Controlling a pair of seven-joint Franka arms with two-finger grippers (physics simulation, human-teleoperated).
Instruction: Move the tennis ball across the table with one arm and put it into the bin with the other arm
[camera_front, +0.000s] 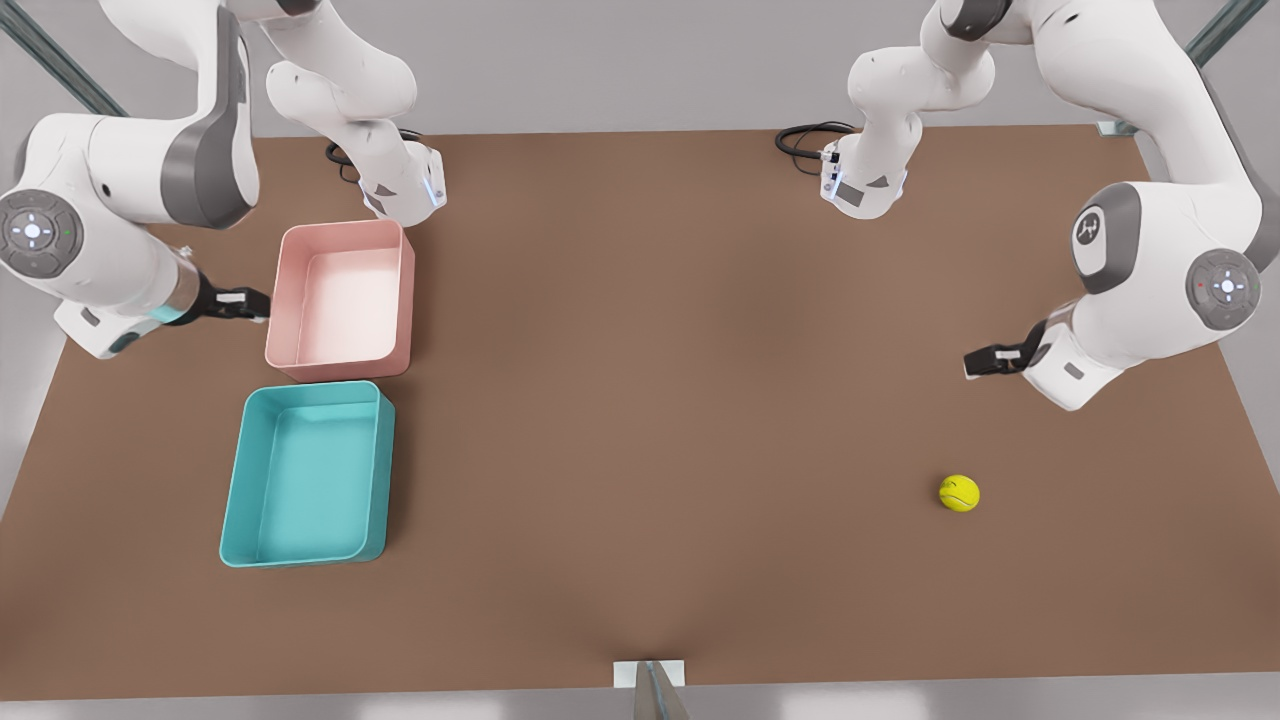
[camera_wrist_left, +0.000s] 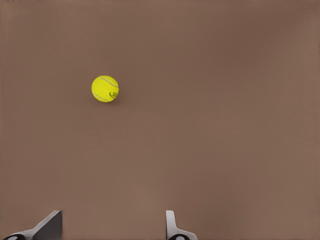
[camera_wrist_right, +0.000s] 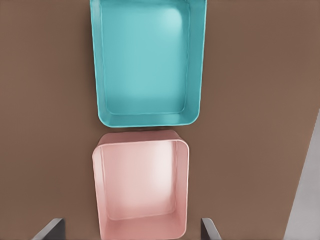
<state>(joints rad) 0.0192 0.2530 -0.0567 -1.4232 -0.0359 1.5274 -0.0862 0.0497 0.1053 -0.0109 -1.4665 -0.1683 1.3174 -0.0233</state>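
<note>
The tennis ball (camera_front: 959, 493) rests on the brown surface (camera_front: 660, 400) toward the front view's right, with bare surface on every side of it and well in from the near and right edges. The left gripper (camera_front: 972, 366) hangs above the surface near the ball, apart from it; in the left wrist view its fingers (camera_wrist_left: 175, 227) stand spread wide, with nothing between them and the ball (camera_wrist_left: 105, 88) ahead. Far across, at the front view's left, the teal bin (camera_front: 306, 475) sits empty, its far wall just beside the near wall of a pink tub (camera_front: 341, 298), a thin gap between the two. The right gripper (camera_front: 255, 303) hovers at the pink tub's outer side, its fingers (camera_wrist_right: 210, 231) spread apart and holding nothing. A wide, unbroken stretch of surface lies between the ball and the bin.
</note>
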